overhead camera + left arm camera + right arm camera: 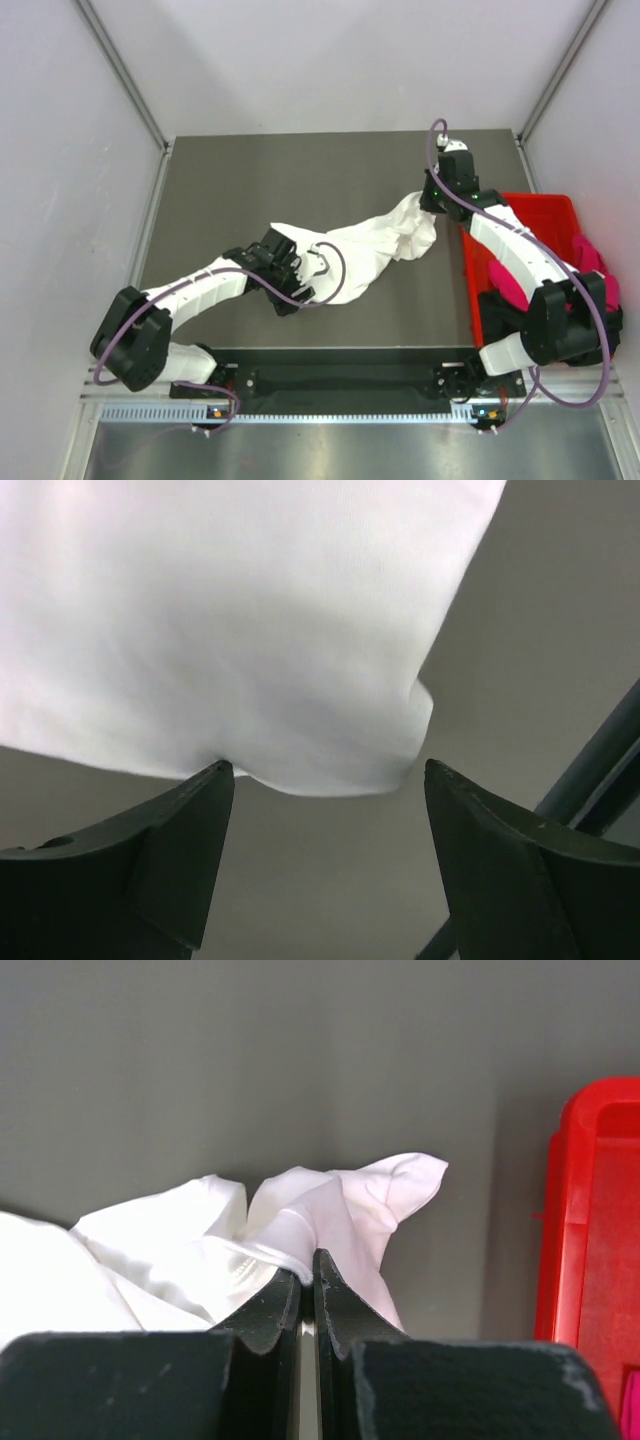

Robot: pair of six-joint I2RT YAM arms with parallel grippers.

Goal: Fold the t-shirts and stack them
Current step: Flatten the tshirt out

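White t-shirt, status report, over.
Right claw shut on white t-shirt, far end. Left claw open at its near edge. Shirt crumpled, unfolded, on the table. Pink t-shirt in red bin; nothing in the way.

Counting here: one crumpled white cloth t-shirt (pixel 380 245), one magenta-pink cloth t-shirt (pixel 510 283), one red plastic bin (pixel 540 203), one dark grey worktop (pixel 260 180). Two white-and-black robot arms showing: left arm (pixel 205 290), right arm (pixel 515 250).
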